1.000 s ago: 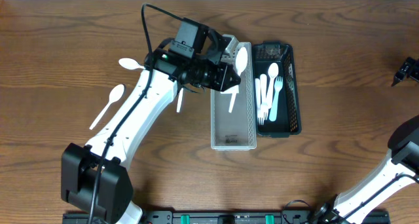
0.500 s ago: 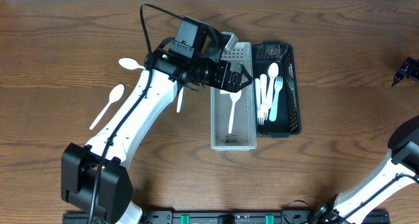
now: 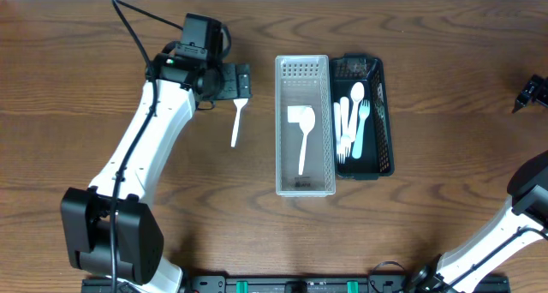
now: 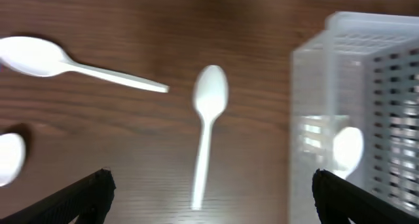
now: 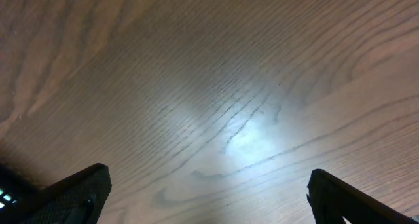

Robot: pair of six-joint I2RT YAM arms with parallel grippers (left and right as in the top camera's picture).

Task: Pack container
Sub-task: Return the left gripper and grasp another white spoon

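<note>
Overhead looks straight down; left wrist shares the white basket (image 3: 302,68) (image 4: 386,106) close-up.

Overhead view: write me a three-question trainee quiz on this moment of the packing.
1. True or false: the white basket holds exactly one spoon.
2. Pick one. The left hand is: A shut on a spoon; B open and empty; C out of view.
3. Which basket holds the forks?

Key: 1 true. 2 B. 3 the black basket.
</note>
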